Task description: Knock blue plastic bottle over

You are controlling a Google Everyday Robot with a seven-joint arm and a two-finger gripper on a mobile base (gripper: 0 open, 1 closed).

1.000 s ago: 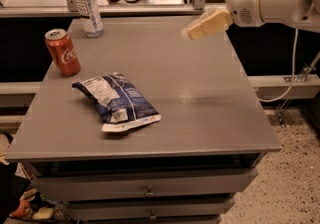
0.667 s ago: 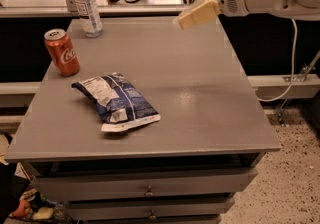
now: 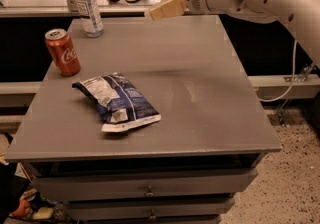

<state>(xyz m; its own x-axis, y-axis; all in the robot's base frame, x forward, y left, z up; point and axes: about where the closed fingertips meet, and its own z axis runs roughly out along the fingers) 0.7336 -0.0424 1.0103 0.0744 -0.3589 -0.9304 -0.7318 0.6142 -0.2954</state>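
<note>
Gripper (image 3: 164, 9) aloft, well apart from upright bottle (image 3: 88, 8)

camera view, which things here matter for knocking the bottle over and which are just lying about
Job: blue plastic bottle, upright at the far left; gripper, in the air, apart from it.
Lying about: Coca-Cola can; snack bag.

My one camera looks down at an angle from the front of the worktop (image 3: 210, 98), far enough back to hold its whole top. My gripper (image 3: 162, 10) hangs above the far edge, near top centre.
</note>
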